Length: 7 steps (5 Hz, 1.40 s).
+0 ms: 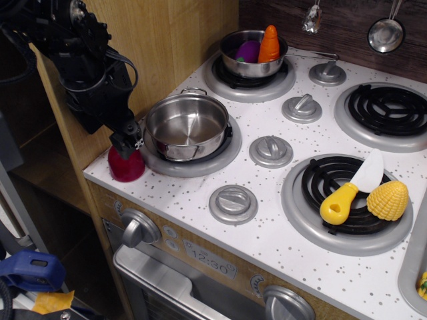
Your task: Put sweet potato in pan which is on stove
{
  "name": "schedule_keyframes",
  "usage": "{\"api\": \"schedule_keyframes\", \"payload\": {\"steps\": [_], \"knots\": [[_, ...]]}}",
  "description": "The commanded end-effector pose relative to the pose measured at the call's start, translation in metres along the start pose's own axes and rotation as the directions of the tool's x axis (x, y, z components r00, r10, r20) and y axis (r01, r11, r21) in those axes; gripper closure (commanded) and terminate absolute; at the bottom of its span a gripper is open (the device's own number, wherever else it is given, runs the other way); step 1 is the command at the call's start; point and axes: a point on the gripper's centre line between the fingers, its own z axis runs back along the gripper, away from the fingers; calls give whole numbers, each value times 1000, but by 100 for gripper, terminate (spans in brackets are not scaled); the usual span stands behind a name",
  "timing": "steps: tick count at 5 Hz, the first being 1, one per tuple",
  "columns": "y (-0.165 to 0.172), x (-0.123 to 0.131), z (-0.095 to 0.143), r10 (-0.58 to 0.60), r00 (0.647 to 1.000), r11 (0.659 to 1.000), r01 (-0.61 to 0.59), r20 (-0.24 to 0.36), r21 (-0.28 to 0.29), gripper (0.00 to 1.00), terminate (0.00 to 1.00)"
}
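The sweet potato [127, 167], dark red and rounded, sits on the front left corner of the white speckled stove [280, 220]. My black gripper [128, 143] hangs right over its top, touching or nearly touching it. The fingertips are close together, and I cannot tell whether they hold it. The pan [187, 125], a wide shiny steel pot with loop handles, stands empty on the front left burner, just right of the gripper and the sweet potato.
A smaller steel pot [253, 53] on the back left burner holds an orange carrot [269, 44] and a purple toy [247, 51]. A yellow-handled knife [352, 191] and a corn cob [387, 201] lie on the front right burner. Grey knobs [271, 151] stand between burners. A wooden wall [167, 40] rises behind.
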Motion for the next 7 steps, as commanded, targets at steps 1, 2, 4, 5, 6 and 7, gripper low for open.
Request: {"api": "schedule_keyframes", "payload": {"steps": [1, 2, 4, 5, 6, 7], "knots": [[0, 0, 0, 0, 1000, 1000, 0, 0, 0, 0, 0], [4, -2, -19, -1, 999, 1000, 1, 34, -12, 0, 0], [4, -5, -49, 4, 996, 998, 1, 84, -59, 0, 0], [2, -6, -55, 35, 996, 996, -29, 79, -82, 100, 0], [-3, -6, -38, 45, 997, 998, -42, 64, -41, 100, 0], [-1, -4, -14, 39, 999, 999, -39, 36, 10, 100, 0]]}}
